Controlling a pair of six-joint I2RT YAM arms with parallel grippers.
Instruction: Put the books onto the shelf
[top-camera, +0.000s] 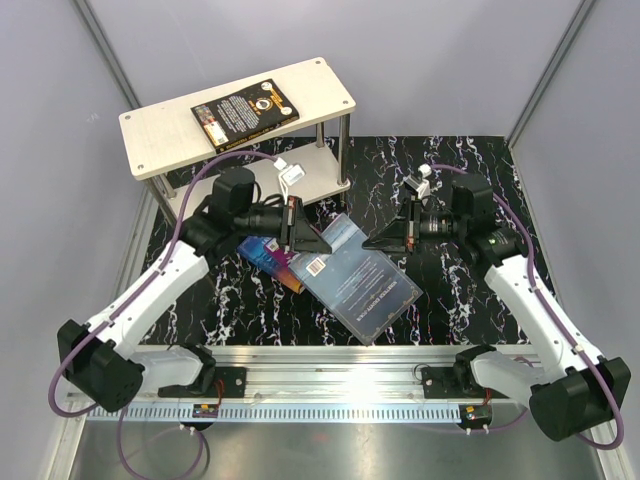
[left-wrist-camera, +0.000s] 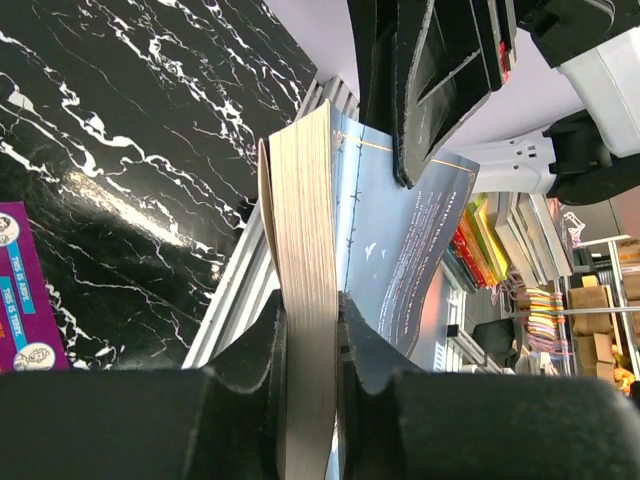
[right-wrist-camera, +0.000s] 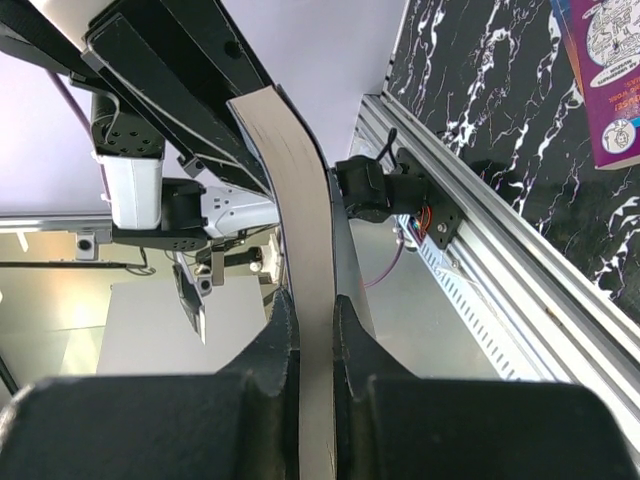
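Task part done: the black book (top-camera: 245, 110) lies on the shelf (top-camera: 160, 135) top board, the blue book (top-camera: 360, 280) is clamped between left hand (top-camera: 325, 243) and right hand (top-camera: 375, 242) before the shelf, the purple book (top-camera: 262, 250) unshelved on the worktop (top-camera: 450, 170).

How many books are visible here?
3. A black paperback lies atop the pale wooden shelf; a blue paperback is clamped by the left gripper and right gripper; a purple paperback lies on the black marbled table, partly beneath it. Another may be hidden.
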